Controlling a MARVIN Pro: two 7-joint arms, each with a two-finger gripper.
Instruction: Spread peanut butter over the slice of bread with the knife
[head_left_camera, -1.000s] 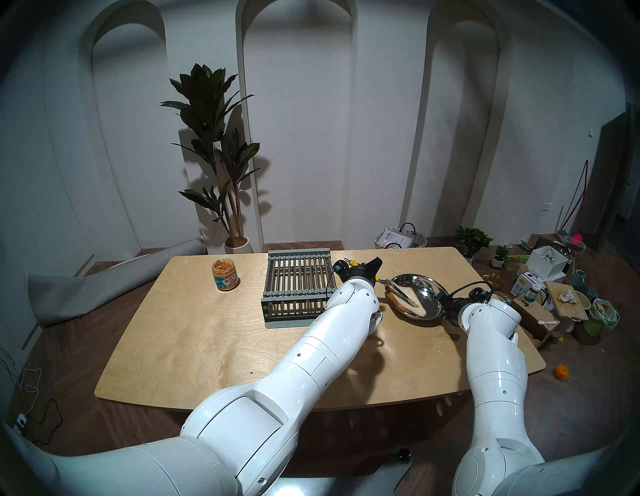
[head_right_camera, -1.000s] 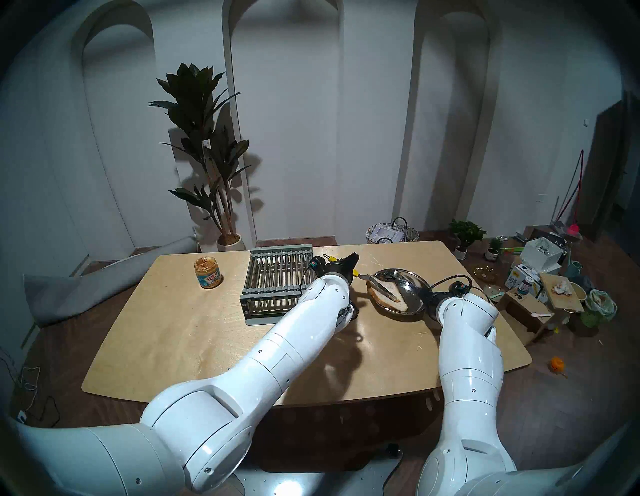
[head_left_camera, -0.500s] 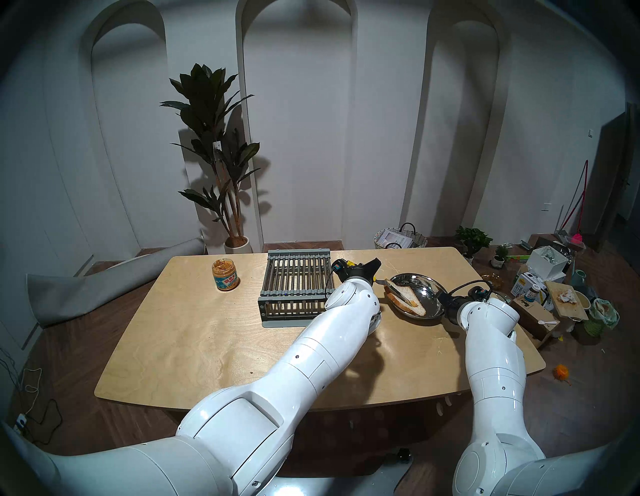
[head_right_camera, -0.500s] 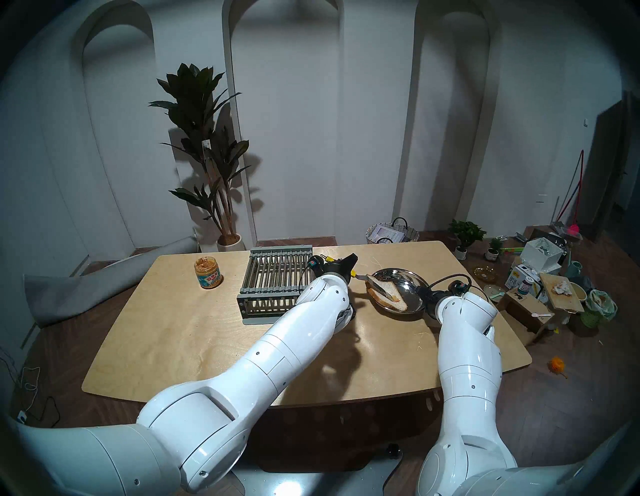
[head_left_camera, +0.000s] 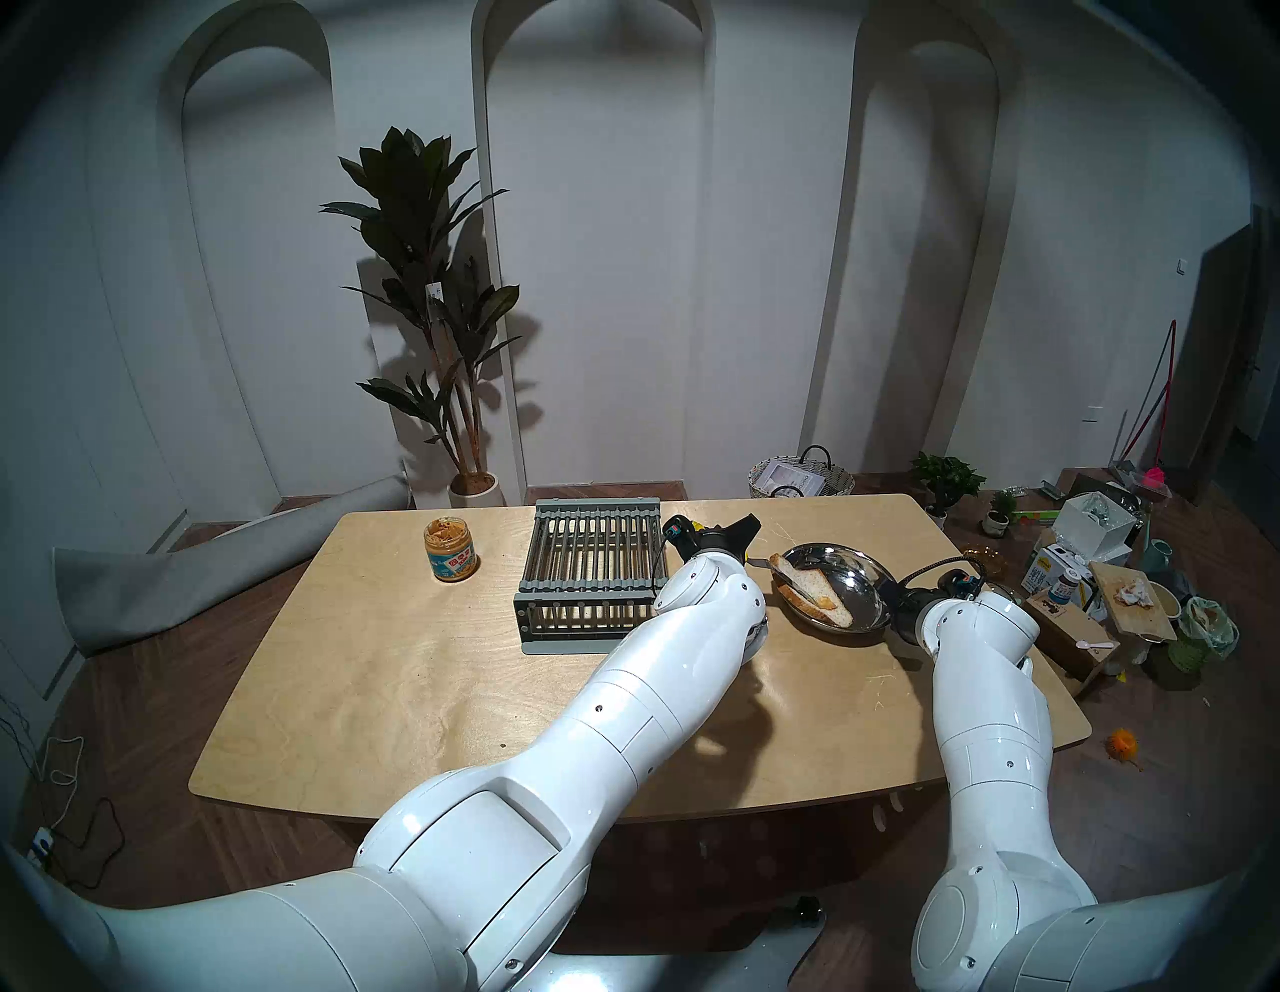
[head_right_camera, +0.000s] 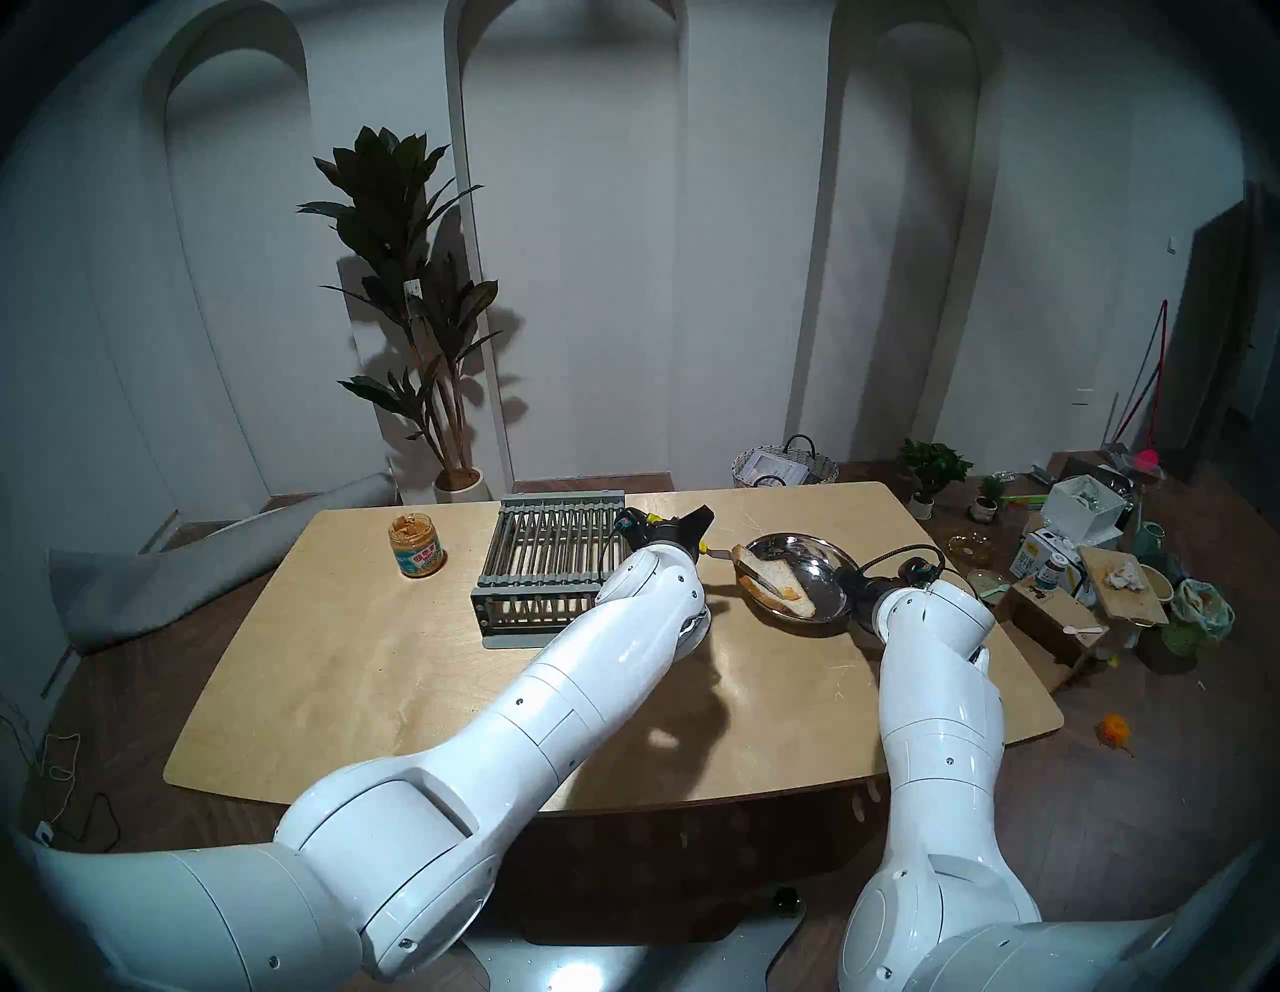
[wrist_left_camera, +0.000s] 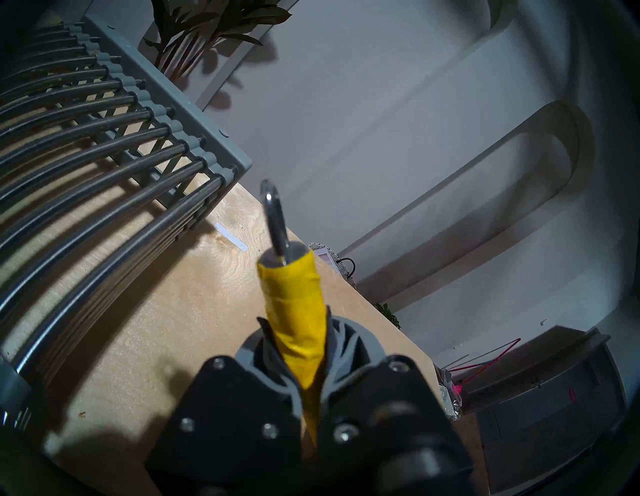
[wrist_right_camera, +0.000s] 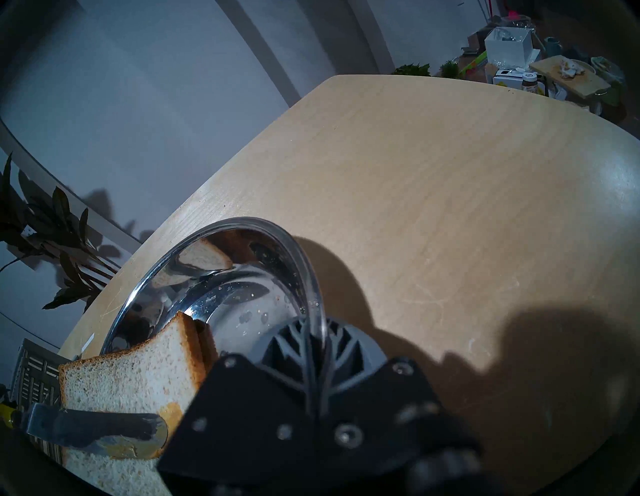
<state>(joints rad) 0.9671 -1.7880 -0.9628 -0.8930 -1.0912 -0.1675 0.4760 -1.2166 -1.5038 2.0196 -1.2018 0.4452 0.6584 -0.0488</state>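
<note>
The slice of bread (head_left_camera: 821, 599) lies in the steel dish (head_left_camera: 862, 564) at the table's right, its far end tilted up. My left gripper (head_left_camera: 744, 546) is shut on the knife's yellow handle (wrist_left_camera: 294, 304). The knife's blade (wrist_right_camera: 86, 429) lies across the bread (wrist_right_camera: 131, 381), with tan paste on its tip and a tan smear on the crumb beside it. My right gripper (head_left_camera: 893, 604) is shut on the dish's right rim (wrist_right_camera: 313, 277). The peanut butter jar (head_left_camera: 451, 551) stands open at the table's far left, away from both grippers.
A grey dish rack (head_left_camera: 589, 568) sits mid-table, touching my left forearm. The table's far edge (head_left_camera: 831, 497) runs just behind the dish, with a wicker basket (head_left_camera: 800, 478) beyond it. Boxes and clutter (head_left_camera: 1080, 554) stand on the floor at right.
The knife has drawn back toward my left gripper's side, and the bread's far end has risen. The dish rack has slid slightly left. The dish and right gripper have shifted a little away.
</note>
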